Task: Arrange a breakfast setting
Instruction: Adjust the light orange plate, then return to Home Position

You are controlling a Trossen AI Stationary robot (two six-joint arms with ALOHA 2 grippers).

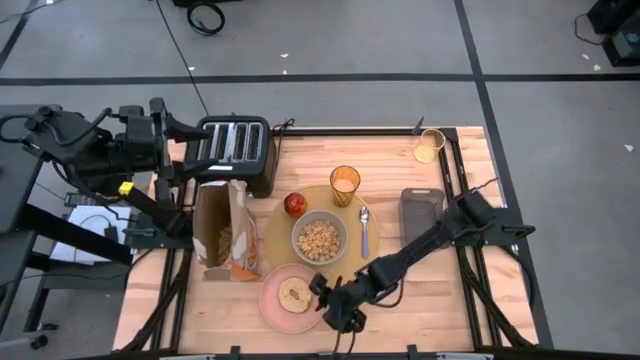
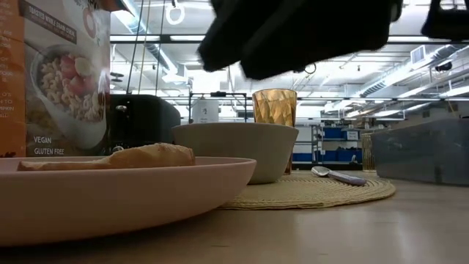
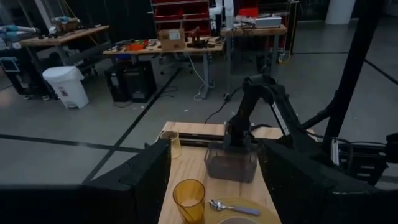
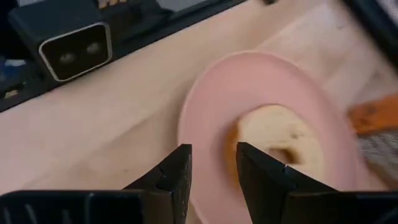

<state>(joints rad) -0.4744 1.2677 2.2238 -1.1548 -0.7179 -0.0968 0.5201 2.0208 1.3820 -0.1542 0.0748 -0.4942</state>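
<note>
High view: the right claw hangs at the lower middle, by the right edge of the pink plate with the toast. The left claw waits at upper left over the toaster.

Low view: the bowl stands on the placemat, the tumbler behind it.

Left wrist view: this claw is released.

Right wrist view: the fingers are slightly apart, grasping nothing.

The right arm stretches from 3 o'clock toward 6 o'clock, its end effector low over the surface, fingers narrowly parted. The left arm waits folded at 10 o'clock, end effector parted.
</note>
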